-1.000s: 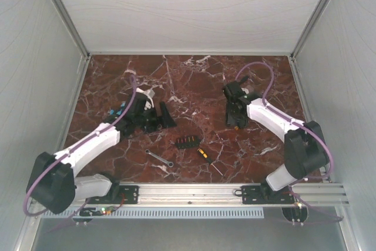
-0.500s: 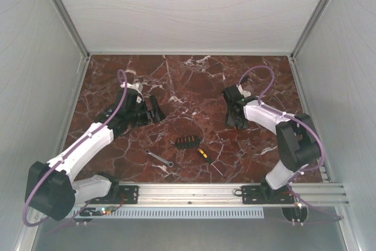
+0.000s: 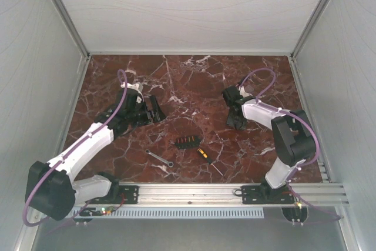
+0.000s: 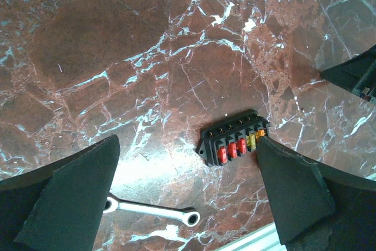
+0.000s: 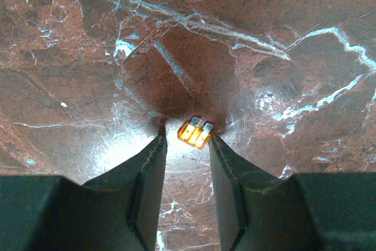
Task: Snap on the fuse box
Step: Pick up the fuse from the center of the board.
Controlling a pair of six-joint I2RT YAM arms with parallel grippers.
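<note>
Near the middle of the table sits the fuse box, its red and orange fuses showing. The left gripper hovers wide open and empty. The right gripper — jaws partly open — brackets a loose orange fuse, not yet pinched; centre it squarely before closing.
</note>
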